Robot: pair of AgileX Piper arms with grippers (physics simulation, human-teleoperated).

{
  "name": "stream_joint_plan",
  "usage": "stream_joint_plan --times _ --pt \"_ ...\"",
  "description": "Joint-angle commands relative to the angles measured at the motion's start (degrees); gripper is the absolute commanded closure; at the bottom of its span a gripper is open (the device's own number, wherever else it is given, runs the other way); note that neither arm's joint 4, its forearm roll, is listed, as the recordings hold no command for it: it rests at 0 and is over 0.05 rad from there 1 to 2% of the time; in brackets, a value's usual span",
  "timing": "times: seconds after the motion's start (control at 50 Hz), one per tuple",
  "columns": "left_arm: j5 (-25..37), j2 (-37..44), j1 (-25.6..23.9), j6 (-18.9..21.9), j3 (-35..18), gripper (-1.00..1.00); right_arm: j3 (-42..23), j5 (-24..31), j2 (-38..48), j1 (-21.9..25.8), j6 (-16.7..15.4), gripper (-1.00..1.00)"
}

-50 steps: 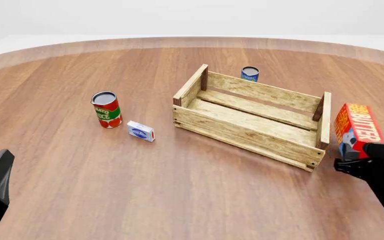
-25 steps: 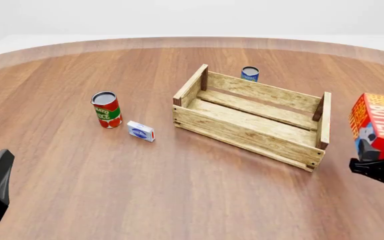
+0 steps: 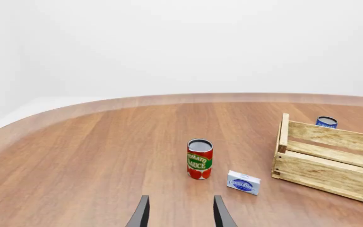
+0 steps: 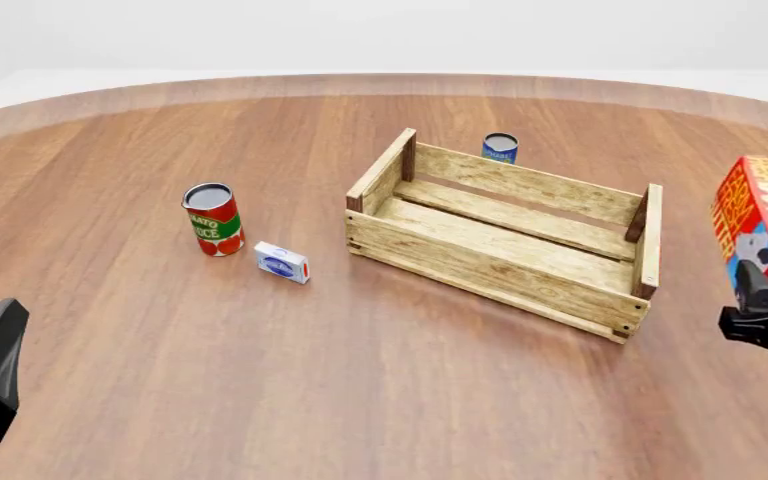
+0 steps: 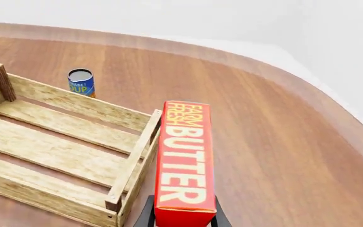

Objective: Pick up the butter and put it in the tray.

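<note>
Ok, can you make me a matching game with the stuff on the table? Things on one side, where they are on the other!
Things:
1. butter
2. tomato sauce can
3. blue can
4. small blue-and-white box

Places:
A. standing behind the tray, on its far side
B. lying on the table right beside the tomato sauce can
C. held up by the right gripper, to the right of the tray
D. standing upright, left of the tray

Pairs: 1-C, 2-D, 3-A, 4-B
</note>
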Motion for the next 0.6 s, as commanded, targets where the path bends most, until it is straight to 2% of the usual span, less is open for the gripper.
stream_joint_plan --times 0.02,0.32,0.6 --pt "0.00 0.00 0.00 0.00 0.00 -1.00 -3.77 7.42 -6.93 3.11 -1.35 1.00" --pt "0.00 0.00 0.00 0.00 0.00 -1.00 -9.16 11.10 -6.38 7.43 -0.90 1.00" --pt "0.00 0.00 0.00 0.00 0.00 -1.00 -12.31 11.36 -3.10 11.19 -1.01 1.00"
